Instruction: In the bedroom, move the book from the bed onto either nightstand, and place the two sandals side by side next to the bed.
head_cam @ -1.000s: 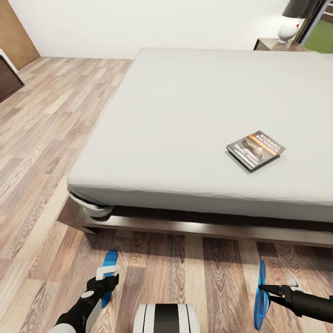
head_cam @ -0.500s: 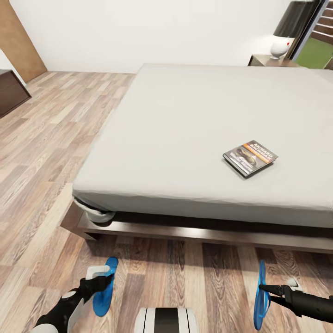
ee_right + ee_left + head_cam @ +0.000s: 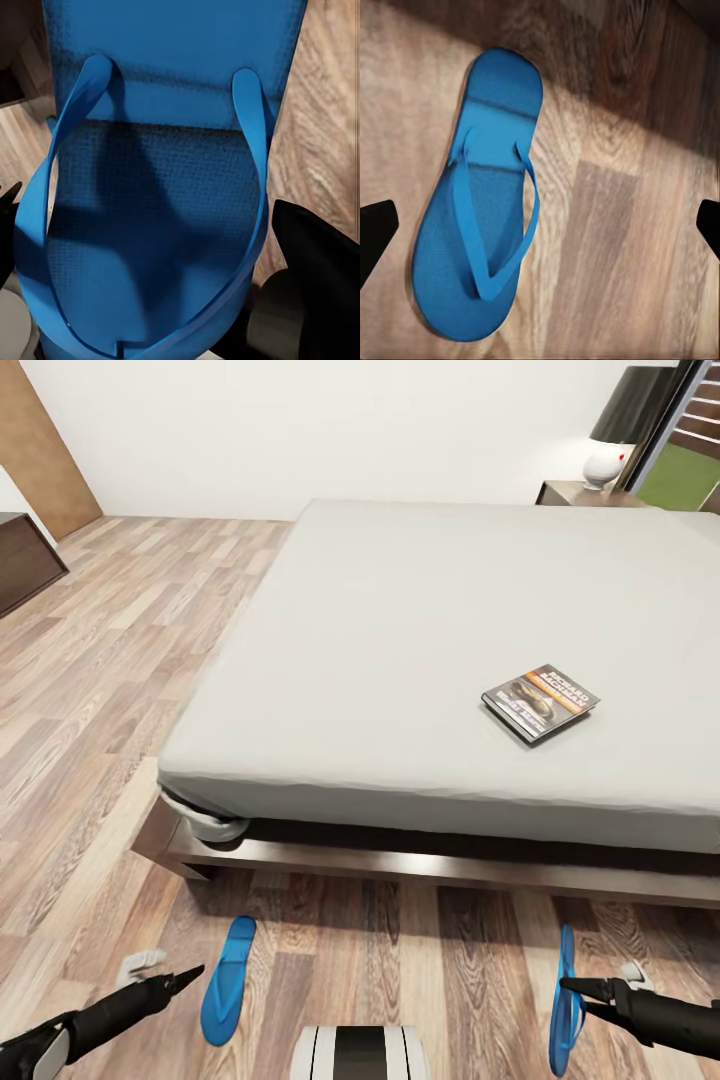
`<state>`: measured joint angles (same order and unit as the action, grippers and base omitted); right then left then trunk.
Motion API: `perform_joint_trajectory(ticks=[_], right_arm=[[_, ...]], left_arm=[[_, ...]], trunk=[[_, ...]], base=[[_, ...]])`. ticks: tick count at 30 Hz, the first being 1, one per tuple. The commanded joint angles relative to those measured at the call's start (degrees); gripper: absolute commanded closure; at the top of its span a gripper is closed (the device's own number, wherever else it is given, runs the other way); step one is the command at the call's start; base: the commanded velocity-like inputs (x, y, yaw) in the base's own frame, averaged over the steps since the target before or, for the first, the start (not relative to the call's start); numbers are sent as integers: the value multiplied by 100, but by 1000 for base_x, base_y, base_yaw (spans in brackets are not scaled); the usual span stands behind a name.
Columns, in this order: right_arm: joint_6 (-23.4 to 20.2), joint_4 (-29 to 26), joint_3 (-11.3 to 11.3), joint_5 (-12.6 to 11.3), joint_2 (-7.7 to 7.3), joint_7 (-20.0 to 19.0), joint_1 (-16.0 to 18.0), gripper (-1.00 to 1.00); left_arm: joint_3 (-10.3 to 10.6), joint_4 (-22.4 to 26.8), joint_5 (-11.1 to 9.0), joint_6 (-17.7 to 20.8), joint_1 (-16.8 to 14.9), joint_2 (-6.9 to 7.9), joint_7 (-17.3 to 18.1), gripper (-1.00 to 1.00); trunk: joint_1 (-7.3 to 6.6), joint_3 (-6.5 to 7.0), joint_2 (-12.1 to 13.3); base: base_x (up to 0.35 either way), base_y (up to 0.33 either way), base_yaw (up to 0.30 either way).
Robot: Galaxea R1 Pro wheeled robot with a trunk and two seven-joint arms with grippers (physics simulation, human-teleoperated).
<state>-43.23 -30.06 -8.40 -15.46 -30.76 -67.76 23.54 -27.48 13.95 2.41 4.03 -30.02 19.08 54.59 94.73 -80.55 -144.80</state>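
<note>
Blue sandals, two: one [image 3: 228,980] lies flat on the floor [image 3: 90,690], released since earlier by your open left gripper [image 3: 165,977]; your right gripper [image 3: 590,990] grips the other [image 3: 566,1000]. One book [image 3: 541,702] on the bed [image 3: 420,620].

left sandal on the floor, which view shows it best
The left wrist view: the left sandal lies flat on the wood floor, whole, straps up, between the open left gripper fingers. The head view shows it small, near the bed. The right wrist view shows the other sandal.
</note>
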Motion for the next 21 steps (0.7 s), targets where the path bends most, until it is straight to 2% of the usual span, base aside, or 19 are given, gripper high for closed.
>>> perform_joint_trajectory(ticks=[1, 4, 7, 8, 11, 14, 20, 21], right_arm=[[-32, 0, -3, -19, -1, 34, 2, 100], [-22, -8, -3, -5, 0, 408, 5, 100], [-19, -207, 4, 4, 7, 1192, 9, 100], [-19, -391, 12, 6, 18, 1630, 10, 100], [-18, -601, 20, 8, 31, 2394, 10, 100], [-16, -668, 27, 8, 34, 2908, 10, 100], [-18, -685, 38, 24, 43, 4145, 10, 100], [-17, -685, 39, 25, 45, 4244, 10, 100]], left_arm=[[-46, -18, 27, 40, -4, -5, 40, -100], [-41, -46, 29, 38, -3, -8, 51, -100], [-41, -76, 34, 37, -3, -9, 57, -100], [-44, -101, 35, 37, -3, -5, 97, -100], [-41, -122, 35, 37, -3, -2, 349, -100], [-39, -128, 42, 33, -3, -6, 471, -100], [-25, -129, 49, 28, -3, -23, 491, -100], [-25, -129, 49, 28, -3, -25, 491, -100]], trunk=[[-1, -4, -1], [-1, -4, -1], [-1, -4, -1], [-1, -4, -1], [-1, -4, -1], [-1, -4, -1], [-1, -4, -1], [-1, -4, -1]], base=[[0, 97, 0], [0, 206, 0], [0, 269, 0], [0, 284, 0], [0, 288, 0], [0, 291, 0], [0, 292, 0], [0, 292, 0]])
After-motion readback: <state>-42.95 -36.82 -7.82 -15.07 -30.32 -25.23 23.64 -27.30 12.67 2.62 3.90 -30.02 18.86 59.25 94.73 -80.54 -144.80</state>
